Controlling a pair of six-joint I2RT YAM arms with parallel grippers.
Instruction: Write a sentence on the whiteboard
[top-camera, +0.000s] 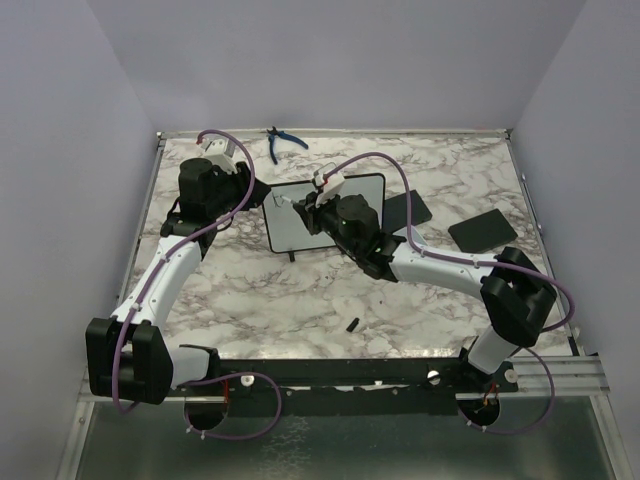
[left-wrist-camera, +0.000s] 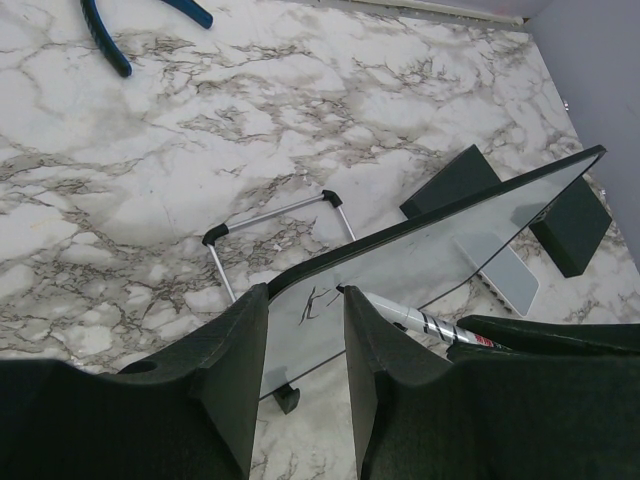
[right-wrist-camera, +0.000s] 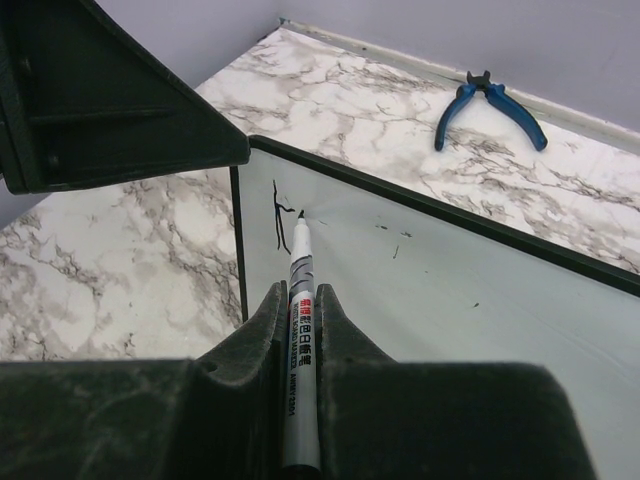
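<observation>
Seen from above, the whiteboard (top-camera: 288, 232) is standing mid-table, its long axis running left to right. At the left wrist, the left gripper (left-wrist-camera: 305, 312) is hanging half-spread at the board's left edge, pinching nothing. At the right wrist, the right gripper (right-wrist-camera: 300, 300) is pinching the marker (right-wrist-camera: 298, 262), tip beside the small black mark, with blank board lying rightward.

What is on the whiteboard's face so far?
On the whiteboard, a small black mark near a corner, the marker tip beside it. The right gripper hides the face below.
</observation>
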